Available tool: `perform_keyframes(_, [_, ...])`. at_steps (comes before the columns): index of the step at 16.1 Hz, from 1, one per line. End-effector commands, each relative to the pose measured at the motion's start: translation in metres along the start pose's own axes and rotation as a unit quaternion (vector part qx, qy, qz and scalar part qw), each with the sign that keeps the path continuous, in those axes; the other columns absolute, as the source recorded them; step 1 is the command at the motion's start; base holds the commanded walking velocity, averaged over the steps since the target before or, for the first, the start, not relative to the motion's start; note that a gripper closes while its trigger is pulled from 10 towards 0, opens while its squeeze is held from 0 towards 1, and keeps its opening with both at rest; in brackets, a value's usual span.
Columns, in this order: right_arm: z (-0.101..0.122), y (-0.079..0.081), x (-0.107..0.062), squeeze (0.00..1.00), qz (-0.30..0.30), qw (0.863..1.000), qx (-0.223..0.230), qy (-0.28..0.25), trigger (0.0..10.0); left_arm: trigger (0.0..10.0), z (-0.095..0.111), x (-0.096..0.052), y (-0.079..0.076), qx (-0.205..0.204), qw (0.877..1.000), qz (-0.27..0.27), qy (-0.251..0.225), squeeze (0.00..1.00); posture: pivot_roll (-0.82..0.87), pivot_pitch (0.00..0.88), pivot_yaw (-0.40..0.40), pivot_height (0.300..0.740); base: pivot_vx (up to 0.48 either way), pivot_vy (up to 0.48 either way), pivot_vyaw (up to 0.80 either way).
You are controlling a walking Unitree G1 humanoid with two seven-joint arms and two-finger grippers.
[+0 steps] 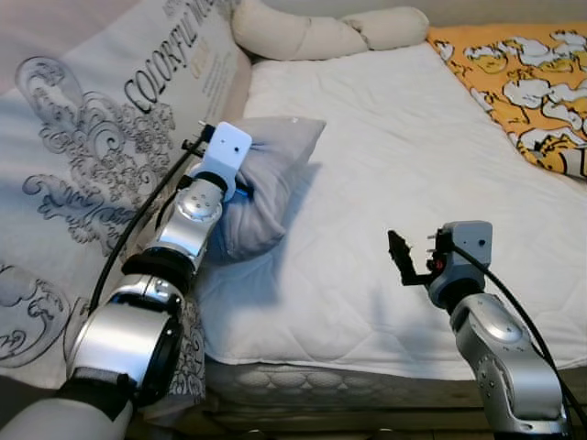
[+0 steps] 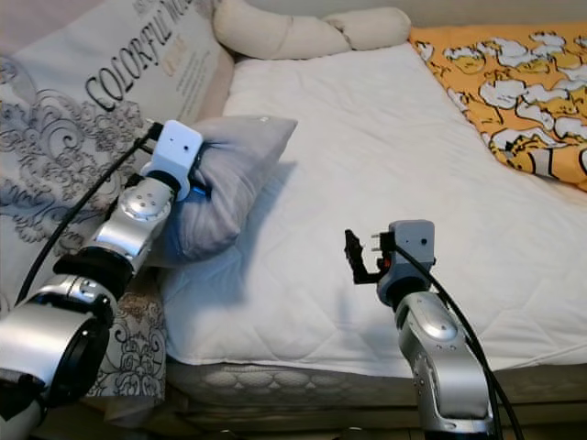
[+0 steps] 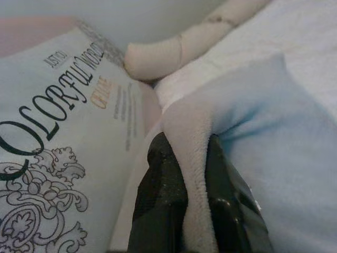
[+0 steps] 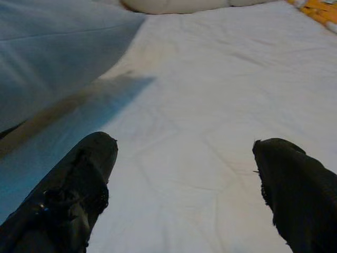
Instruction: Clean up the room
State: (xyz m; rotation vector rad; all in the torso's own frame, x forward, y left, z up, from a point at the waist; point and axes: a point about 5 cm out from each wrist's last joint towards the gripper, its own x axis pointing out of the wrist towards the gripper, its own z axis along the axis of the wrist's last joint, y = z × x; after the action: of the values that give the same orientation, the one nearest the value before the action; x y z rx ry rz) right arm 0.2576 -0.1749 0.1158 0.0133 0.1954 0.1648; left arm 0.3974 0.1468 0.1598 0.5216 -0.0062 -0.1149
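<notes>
A grey pillow [image 1: 268, 183] is held up over the left edge of the white mattress [image 1: 413, 183]. My left gripper [image 3: 192, 184] is shut on the pillow's left edge, with the cloth pinched between its two black fingers [image 3: 163, 200]. From the head camera the left wrist [image 1: 220, 160] covers that corner of the pillow. My right gripper [image 1: 404, 259] hovers open well above the mattress near its front edge, to the right of the pillow, with nothing between its fingers [image 4: 79, 184].
A large printed cushion [image 1: 101, 137] with black lettering leans along the bed's left side. Long cream bolsters [image 1: 321, 32] lie at the head of the bed. An orange patterned blanket [image 1: 523, 82] covers the far right. The mattress's front edge [image 1: 367, 380] is close below.
</notes>
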Motion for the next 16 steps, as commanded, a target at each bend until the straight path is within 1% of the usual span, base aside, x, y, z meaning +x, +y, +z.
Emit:
perform_keyframes(1, [0.004, 0.009, -0.005, 0.00, 0.041, 0.999, -0.010, -0.002, 10.0, 10.0, -0.003, 0.000, 0.009, 0.007, 1.000, 0.028, 0.005, 0.00, -0.22, 0.000, 0.150, 0.740, 0.000, 0.000, 0.00])
perform_keyframes(3, [0.008, 0.014, -0.015, 0.00, 0.113, 0.993, -0.034, -0.003, 10.0, 10.0, -0.018, -0.004, 0.003, -0.011, 0.998, 0.046, 0.031, 0.00, -0.26, 0.000, 0.147, 0.740, 0.000, 0.000, 0.00])
perform_keyframes(4, [0.010, 0.013, -0.019, 0.00, 0.132, 0.991, -0.038, -0.003, 10.0, 10.0, -0.023, -0.007, -0.001, -0.016, 0.998, 0.050, 0.041, 0.00, -0.27, 0.000, 0.146, 0.740, 0.000, 0.000, 0.00])
perform_keyframes(5, [0.014, 0.011, -0.024, 0.00, 0.157, 0.987, -0.046, -0.001, 10.0, 10.0, -0.033, -0.011, -0.008, -0.005, 0.997, 0.053, 0.057, 0.00, -0.29, 0.000, 0.136, 0.740, 0.000, 0.000, 0.00])
perform_keyframes(6, [0.022, 0.011, -0.034, 0.00, 0.212, 0.976, -0.043, 0.003, 10.0, 10.0, -0.049, -0.018, -0.018, 0.032, 0.994, 0.060, 0.087, 0.00, -0.32, 0.000, 0.126, 0.740, 0.000, 0.000, 0.00])
perform_keyframes(7, [0.024, 0.012, -0.038, 0.00, 0.235, 0.971, -0.037, 0.005, 10.0, 10.0, -0.053, -0.020, -0.020, 0.034, 0.993, 0.061, 0.097, 0.00, -0.32, 0.000, 0.125, 0.740, 0.000, 0.000, 0.00])
perform_keyframes(8, [0.026, 0.013, -0.050, 0.00, 0.291, 0.955, -0.039, 0.023, 10.0, 10.0, -0.060, -0.024, -0.025, 0.033, 0.991, 0.060, 0.115, 0.00, -0.34, 0.000, 0.125, 0.740, 0.000, 0.000, 0.00])
perform_keyframes(9, [0.026, 0.013, -0.057, 0.00, 0.323, 0.944, -0.049, 0.042, 10.0, 10.0, -0.062, -0.025, -0.027, 0.026, 0.990, 0.056, 0.123, 0.00, -0.35, 0.000, 0.127, 0.740, 0.000, 0.000, 0.00])
perform_keyframes(10, [0.026, 0.011, -0.061, 0.00, 0.340, 0.937, -0.058, 0.060, 10.0, 10.0, -0.065, -0.026, -0.028, 0.021, 0.990, 0.054, 0.131, 0.00, -0.35, 0.000, 0.129, 0.740, 0.000, 0.000, 0.00])
perform_keyframes(11, [0.028, 0.009, -0.062, 0.00, 0.346, 0.934, -0.065, 0.067, 10.0, 10.0, -0.067, -0.027, -0.028, 0.022, 0.988, 0.056, 0.139, 0.00, -0.35, 0.000, 0.130, 0.740, 0.000, 0.000, 0.00])
perform_keyframes(12, [0.028, 0.008, -0.062, 0.00, 0.345, 0.934, -0.066, 0.067, 10.0, 10.0, -0.069, -0.028, -0.027, 0.016, 0.988, 0.059, 0.145, 0.00, -0.34, 0.000, 0.130, 0.740, 0.000, 0.000, 0.00])
perform_keyframes(13, [0.029, 0.008, -0.061, 0.00, 0.344, 0.934, -0.066, 0.067, 10.0, 10.0, -0.070, -0.028, -0.025, -0.005, 0.986, 0.060, 0.155, 0.00, -0.33, 0.000, 0.131, 0.740, 0.000, 0.000, 0.00])
perform_keyframes(14, [0.027, 0.008, -0.059, 0.00, 0.347, 0.933, -0.065, 0.070, 10.0, 10.0, -0.069, -0.027, -0.029, -0.076, 0.985, 0.031, 0.154, 0.05, -0.32, 0.000, 0.134, 0.740, 0.000, 0.000, 0.00])
perform_keyframes(15, [0.026, 0.009, -0.058, 0.00, 0.349, 0.932, -0.066, 0.071, 10.0, 10.0, -0.067, -0.026, -0.032, -0.118, 0.982, 0.019, 0.149, 1.00, -0.31, 0.000, 0.136, 0.740, 0.000, 0.000, 0.00])
perform_keyframes(16, [0.025, 0.010, -0.056, 0.00, 0.351, 0.931, -0.068, 0.070, 10.0, 10.0, -0.062, -0.024, -0.033, -0.140, 0.981, 0.010, 0.134, 1.00, -0.30, 0.000, 0.139, 0.740, 0.000, 0.000, 0.00])
